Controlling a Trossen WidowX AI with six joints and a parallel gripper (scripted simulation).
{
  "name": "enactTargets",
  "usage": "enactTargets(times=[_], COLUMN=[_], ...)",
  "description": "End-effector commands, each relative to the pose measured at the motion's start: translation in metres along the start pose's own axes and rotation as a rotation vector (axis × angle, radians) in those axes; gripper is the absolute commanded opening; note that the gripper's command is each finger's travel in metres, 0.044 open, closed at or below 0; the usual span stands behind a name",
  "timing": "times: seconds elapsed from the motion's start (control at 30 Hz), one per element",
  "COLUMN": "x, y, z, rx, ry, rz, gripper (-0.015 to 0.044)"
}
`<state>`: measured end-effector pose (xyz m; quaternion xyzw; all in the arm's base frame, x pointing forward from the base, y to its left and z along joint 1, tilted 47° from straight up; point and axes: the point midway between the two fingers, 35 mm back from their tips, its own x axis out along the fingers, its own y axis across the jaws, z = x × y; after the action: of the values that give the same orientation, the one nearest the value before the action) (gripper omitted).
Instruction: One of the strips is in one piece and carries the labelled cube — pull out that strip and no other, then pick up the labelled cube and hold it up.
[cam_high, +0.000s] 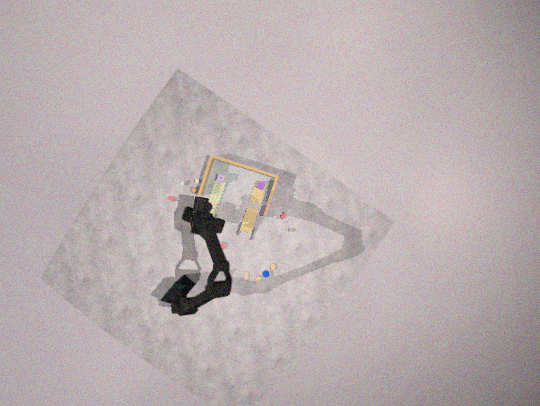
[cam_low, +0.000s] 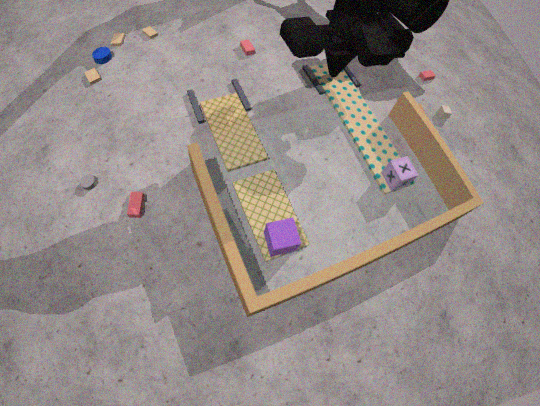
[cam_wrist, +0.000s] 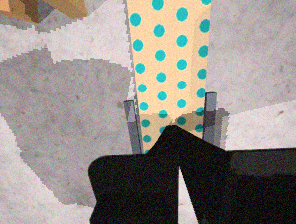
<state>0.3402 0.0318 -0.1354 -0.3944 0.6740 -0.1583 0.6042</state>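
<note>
Exterior view shows the end effector (cam_low: 336, 67) pressed down on the near end of the dotted strip (cam_low: 361, 122), its fingers closed tight together. Whether the thin strip is pinched between them or merely pinned under the tips cannot be told; the wrist view hides the contact under the black fingers. Being shut and planted there makes sense for dragging: the tip sits between the two short grey guide rails (cam_wrist: 131, 125) that flank the strip's free end, outside the open side of the tan-walled pen (cam_low: 350, 265).

The dotted strip is one unbroken band, and the labelled cube (cam_low: 401, 172), pale purple with black crosses on its faces, rides on its far end inside the pen, close to the pen's side wall. The strip's long axis runs straight from the cube to the end effector, so a pull along that line should bring the cube out through the open side without skewing it against the wall.

The other band, the cross-hatched strip (cam_low: 233, 131), is broken into two pieces with a bare gap of surface between them; the plain purple cube (cam_low: 283, 236) sits on the inner piece, so pulling the outer piece would not move it. Small red, tan and blue bits lie scattered on the surface well apart from both strips.

The labelled cube is not yet out of the pen, so most of the dragging remains.
</note>
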Motion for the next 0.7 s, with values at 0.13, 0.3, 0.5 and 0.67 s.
enactTargets(times=[0.13, 0.3, 0.5, 0.67], x=[0.006, 0.006, 0.006, 0.006], y=[0.000, 0.000, 0.000, 0.000], z=[-0.019, -0.026, -0.036, -0.043], rx=[-0.006, -0.007, -0.007, -0.007], ry=[0.022, 0.022, 0.022, 0.022], rz=[0.000, 0.000, 0.000, 0.000], gripper=[0.0000, 0.0000, 0.0000, 0.0000])
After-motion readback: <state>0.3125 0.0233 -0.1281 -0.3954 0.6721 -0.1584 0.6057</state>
